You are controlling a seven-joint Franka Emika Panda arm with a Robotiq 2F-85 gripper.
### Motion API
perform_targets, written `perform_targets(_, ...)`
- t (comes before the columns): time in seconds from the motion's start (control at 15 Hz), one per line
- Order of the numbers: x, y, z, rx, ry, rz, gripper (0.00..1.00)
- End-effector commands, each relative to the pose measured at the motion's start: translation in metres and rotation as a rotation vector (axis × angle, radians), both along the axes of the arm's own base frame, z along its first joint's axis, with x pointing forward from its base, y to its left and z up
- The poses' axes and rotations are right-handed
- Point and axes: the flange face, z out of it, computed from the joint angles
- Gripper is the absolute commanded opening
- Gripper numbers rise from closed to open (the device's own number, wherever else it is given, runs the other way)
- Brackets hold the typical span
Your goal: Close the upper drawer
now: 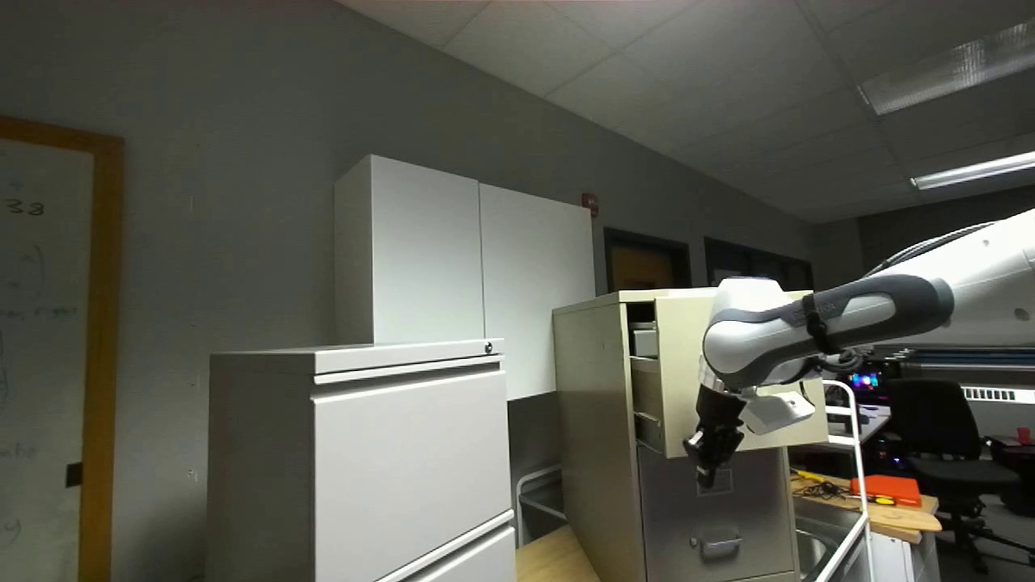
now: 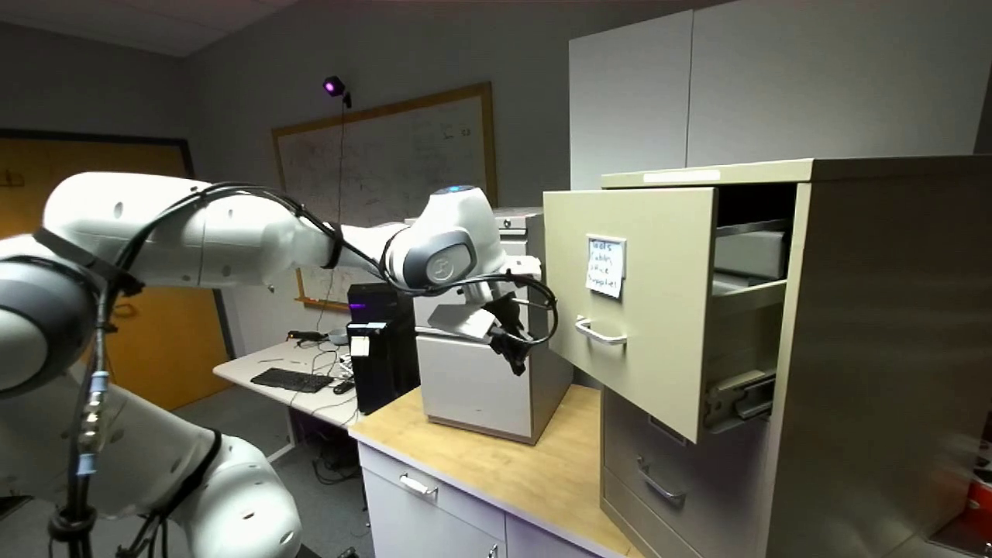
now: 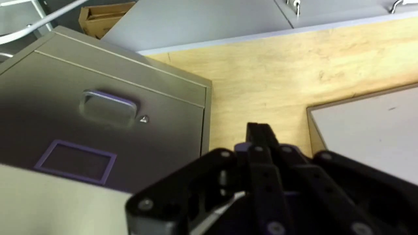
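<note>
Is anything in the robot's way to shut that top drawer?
Nothing visible. In an exterior view, a gap separates the gripper from the upper drawer; the robot's own black cable loops nearby. Nothing shows blocking the way into the filing cabinet, but deep inside is dark.

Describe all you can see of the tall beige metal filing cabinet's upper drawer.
The beige, metal-looking upper drawer stands open, pulled out from the tall beige metal filing cabinet, its flat rectangular front upright. The front bears a silvery bar handle below a white handwritten paper label. Its exposed side shows a metal slide rail; a grey box-like shape inside is only partly visible. The shut black gripper hangs in front, apparently not touching it.
</note>
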Motion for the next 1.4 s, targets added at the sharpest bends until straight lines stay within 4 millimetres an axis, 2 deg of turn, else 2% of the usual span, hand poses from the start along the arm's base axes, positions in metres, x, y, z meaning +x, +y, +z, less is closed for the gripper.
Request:
perform_targets(0.0,-0.026,0.008,0.029,-0.056,-0.098,-0.081,0.00)
perform_targets(0.27,-0.051,0.006,0.054,-0.081,-0.188,-0.164,0.00)
perform_targets(0.53,-0.059,0.006,0.077,-0.128,-0.357,-0.216,0.00)
perform_targets(0.87,-0.048,0.014,0.091,-0.205,-0.553,-0.250,0.00)
perform_targets(1.33,-0.016,0.005,0.087,-0.239,-0.650,-0.286,0.00)
